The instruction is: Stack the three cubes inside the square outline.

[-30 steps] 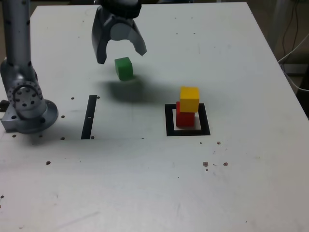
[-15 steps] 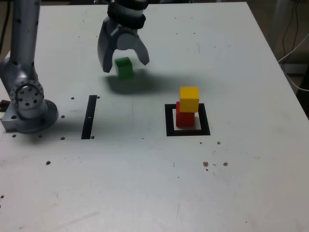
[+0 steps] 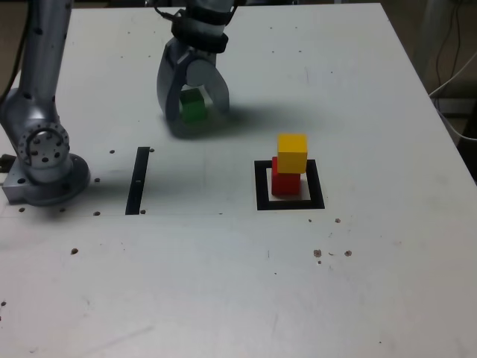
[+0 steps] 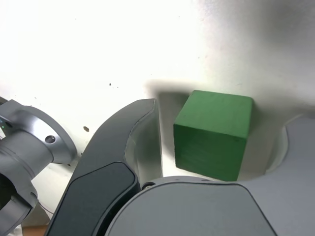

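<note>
End effector: the end effector (image 3: 195, 113) is low over the far-left part of the desk (image 3: 223, 283) in the exterior view, fingers spread apart and pointing down, one on each side of the green cube (image 3: 193, 107). In the wrist view the end effector (image 4: 221, 132) straddles the green cube (image 4: 213, 133) with a visible gap between the cube and the dark finger (image 4: 133, 142); contact on the other side cannot be told.

Green cube: sits flat on the desk between the open fingers, far and to the left of the stack in the exterior view. Being a cube it has no long axis; in the wrist view its faces are turned slightly askew to the fingers.

Red cube: the red cube (image 3: 285, 181) rests on the white centre of the square outline (image 3: 261, 186), towards the right of the desk in the exterior view.

Yellow cube: the yellow cube (image 3: 292, 153) sits on top of the red one, shifted a little to the exterior view's right and slightly twisted against it.

Square outline: lies flat, edges roughly parallel to the desk's edges.

Black strip: a narrow black strip (image 3: 138, 180) lies left of the outline, its long axis running near to far.

Arm base: the grey base (image 3: 45, 160) stands at the desk's left edge.
</note>
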